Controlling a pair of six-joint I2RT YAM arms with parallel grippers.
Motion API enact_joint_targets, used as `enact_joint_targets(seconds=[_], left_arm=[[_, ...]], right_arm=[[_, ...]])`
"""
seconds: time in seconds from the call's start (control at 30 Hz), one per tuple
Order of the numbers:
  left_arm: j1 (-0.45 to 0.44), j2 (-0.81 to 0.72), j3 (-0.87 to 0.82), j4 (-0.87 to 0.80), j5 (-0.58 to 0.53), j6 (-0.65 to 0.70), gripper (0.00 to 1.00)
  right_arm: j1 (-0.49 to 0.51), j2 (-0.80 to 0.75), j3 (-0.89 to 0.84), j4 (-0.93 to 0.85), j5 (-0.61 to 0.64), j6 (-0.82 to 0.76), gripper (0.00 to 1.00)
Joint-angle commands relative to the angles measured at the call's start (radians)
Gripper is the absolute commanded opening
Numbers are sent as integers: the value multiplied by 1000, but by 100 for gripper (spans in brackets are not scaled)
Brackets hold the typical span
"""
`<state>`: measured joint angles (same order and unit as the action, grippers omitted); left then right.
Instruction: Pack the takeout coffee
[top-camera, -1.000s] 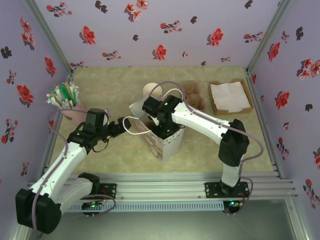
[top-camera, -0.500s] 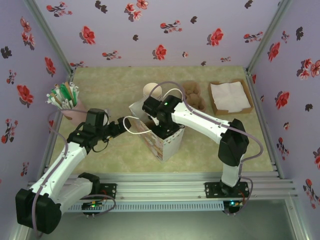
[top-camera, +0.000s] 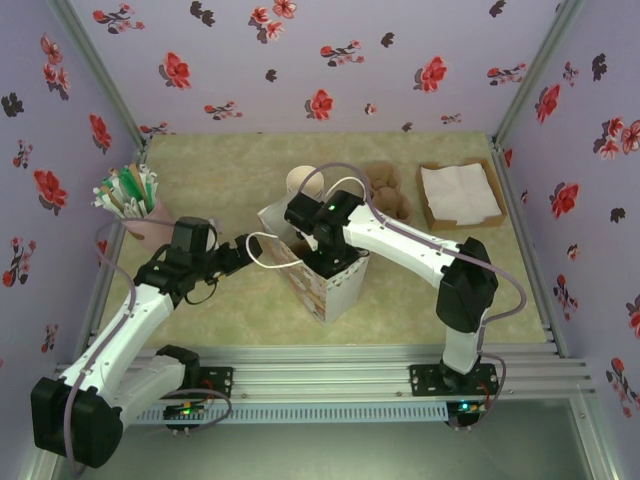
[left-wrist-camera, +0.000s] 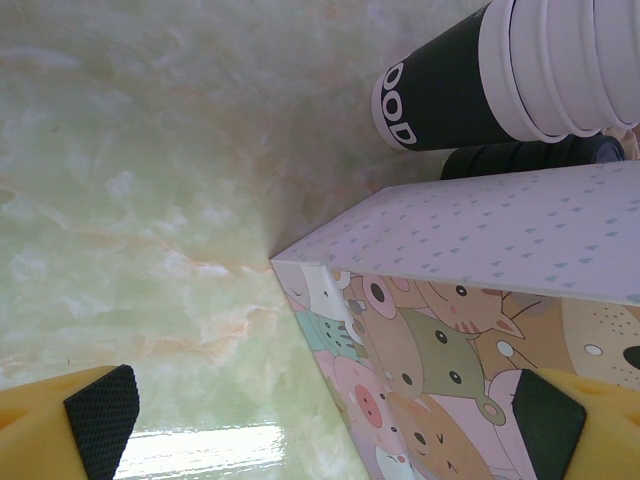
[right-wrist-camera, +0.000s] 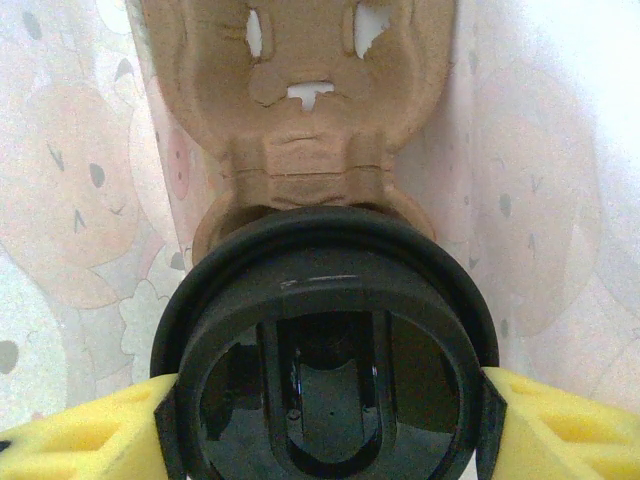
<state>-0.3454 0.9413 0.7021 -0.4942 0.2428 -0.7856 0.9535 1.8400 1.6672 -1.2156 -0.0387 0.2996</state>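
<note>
While the right gripper (right-wrist-camera: 327, 425) clamps the small dark paper cup with round black plastic lid (right-wrist-camera: 325, 330) inside the cartoon-printed paper bag (top-camera: 332, 285), above a brown pulp carrier (right-wrist-camera: 300, 90), apparently to seat it, the left gripper (left-wrist-camera: 322, 420) sits wide open beside the bag, seemingly ready to steady it.

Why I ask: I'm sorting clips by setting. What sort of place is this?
Probably a mock café packing station in a robot test booth: floral walls, stacked paper cups, a napkin tray, and the takeout coffee held in the right fingers.
</note>
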Motion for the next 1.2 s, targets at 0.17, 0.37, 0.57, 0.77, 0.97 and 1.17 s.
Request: enact_joint_targets(seconds=[0.17,0.37,0.57,0.77,0.97,1.17], left_arm=[[12,-6,10,3,-7,21,99],[12,-9,8,4,-7,22,99],[12,-10,8,5,-7,20,99],[12,-10,10,5,-7,22,99],[11,-7,9,5,-7,20,99],[11,-8,8,4,-7,22,99]], right_arm=[[-5,21,-21,5,-27,22,68],[-7,30,-39,19,-33,25,68],[-6,41,-59,38,-47,30,68],[-7,34,-57,36,-44,31,68],[-7,35,-58,36,-45,30,68],[-7,35,-55,36,-46,30,68]])
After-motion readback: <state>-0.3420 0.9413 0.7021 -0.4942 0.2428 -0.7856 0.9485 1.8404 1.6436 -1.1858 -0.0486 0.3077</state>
